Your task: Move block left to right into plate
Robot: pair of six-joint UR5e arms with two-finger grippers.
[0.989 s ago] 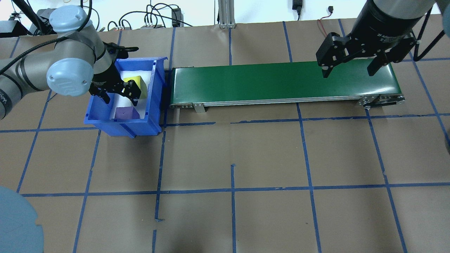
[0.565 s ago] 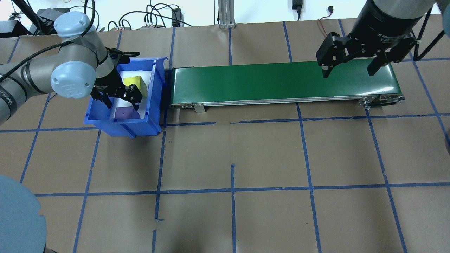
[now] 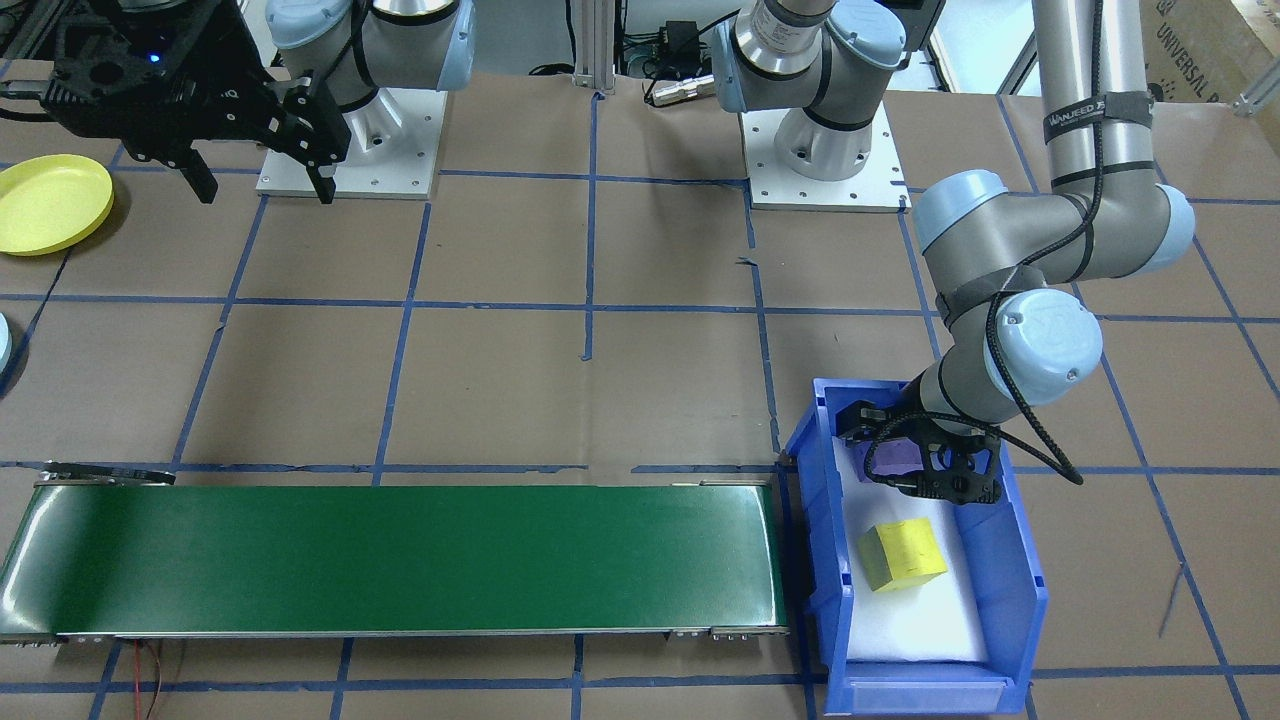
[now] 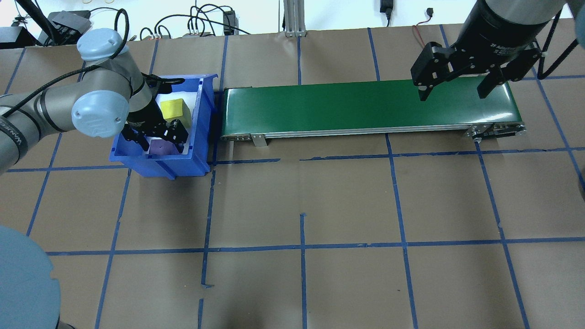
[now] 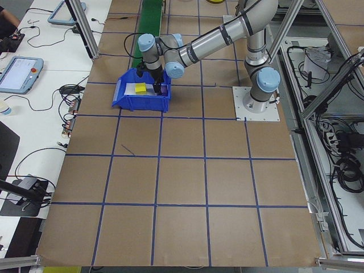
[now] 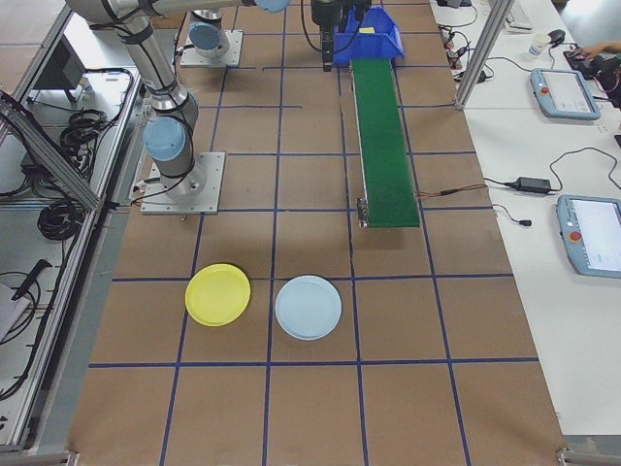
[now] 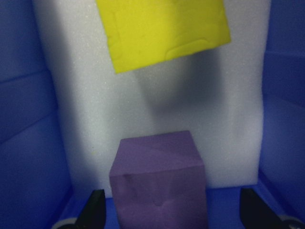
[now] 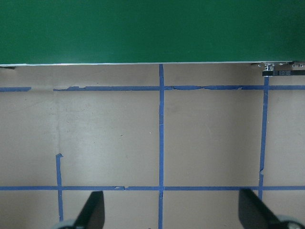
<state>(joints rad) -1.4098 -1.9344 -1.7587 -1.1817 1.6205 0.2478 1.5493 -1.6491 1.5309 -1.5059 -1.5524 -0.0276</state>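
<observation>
A purple block [image 7: 159, 181] [image 4: 160, 147] lies at the near end of the blue bin [image 4: 203, 123], on white foam. My left gripper [image 4: 161, 141] [image 3: 925, 478] is down inside the bin and open, its fingers [image 7: 95, 210] on either side of the purple block without touching it. A yellow block [image 4: 171, 109] [image 3: 903, 553] lies farther along the same bin. A yellow plate [image 6: 217, 294] [image 3: 50, 203] and a light blue plate [image 6: 309, 307] lie on the table at the robot's right. My right gripper [image 4: 452, 91] hangs open and empty over the bare table in front of the conveyor.
A green conveyor belt [image 4: 365, 107] runs from beside the bin toward the right, with nothing on it. The bin's blue walls [image 7: 28, 143] close in on both sides of the left gripper. Cables lie along the table's far edge.
My left gripper has come down a little at the bin's near end, and now straddles the purple block. The right arm has not moved.
</observation>
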